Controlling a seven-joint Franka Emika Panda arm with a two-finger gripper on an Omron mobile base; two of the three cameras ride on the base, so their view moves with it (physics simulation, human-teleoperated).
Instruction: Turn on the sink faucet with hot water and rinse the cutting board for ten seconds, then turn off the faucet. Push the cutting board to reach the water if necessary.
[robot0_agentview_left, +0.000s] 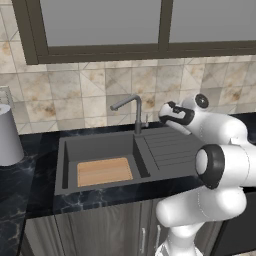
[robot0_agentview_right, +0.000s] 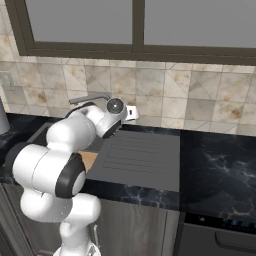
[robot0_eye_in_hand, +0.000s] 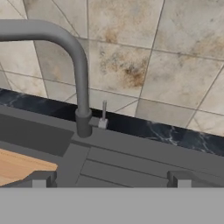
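The gripper hangs with jaws wide apart, empty, facing the slim matte-grey faucet at eleven o'clock. The flat tan wooden cutting board lies in the sink.

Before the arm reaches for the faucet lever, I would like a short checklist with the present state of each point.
1. Fingers spread wide enough to take the lever: ok, they stand well apart.
2. Lever in front of the hand: ok, upright beside the sink faucet post, between the two fingers' lines.
3. Fingers free of the lever: ok, not yet touching.
4. Water running: not ok, no stream under the spout.
5. Cutting board in the sink: ok, lying flat in the basin.
6. Board under the spout tip: cannot tell; it seems nearer the front wall.
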